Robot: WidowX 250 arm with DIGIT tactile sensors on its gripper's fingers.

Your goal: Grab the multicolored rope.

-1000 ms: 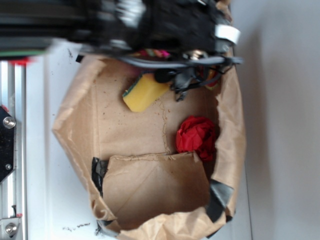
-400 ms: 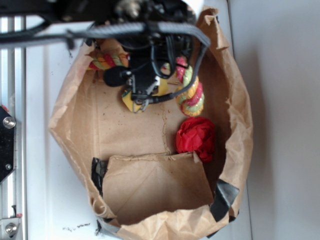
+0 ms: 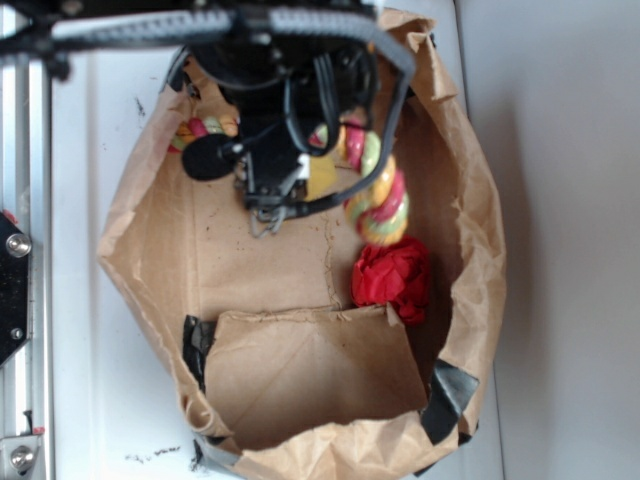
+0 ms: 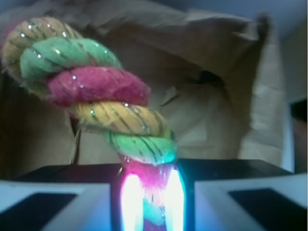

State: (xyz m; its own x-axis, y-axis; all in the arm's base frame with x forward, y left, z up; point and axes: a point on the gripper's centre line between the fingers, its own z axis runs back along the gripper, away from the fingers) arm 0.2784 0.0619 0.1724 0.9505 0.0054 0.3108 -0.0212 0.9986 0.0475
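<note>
The multicolored rope (image 3: 378, 195), twisted from red, yellow and green strands, hangs over the brown paper bag (image 3: 150, 250); one end droops at the right above the red cloth ball (image 3: 392, 275), the other end shows at the upper left. In the wrist view the rope (image 4: 96, 96) rises from between my two fingers, which press on it from both sides. My gripper (image 4: 150, 192) is shut on the rope. In the exterior view the gripper (image 3: 270, 195) and its cables cover the rope's middle. The yellow sponge (image 3: 322, 175) is mostly hidden behind the arm.
The paper bag's tall crumpled walls ring the work area, with black tape (image 3: 452, 395) at its near corners. A folded flap (image 3: 310, 375) lies on the bag floor in front. A metal rail (image 3: 20, 250) runs along the left edge.
The arm has come down into the bag and closed on the rope. Since 0.4 s ago the rope's left end has moved slightly lower in the exterior view, and the sponge is more hidden.
</note>
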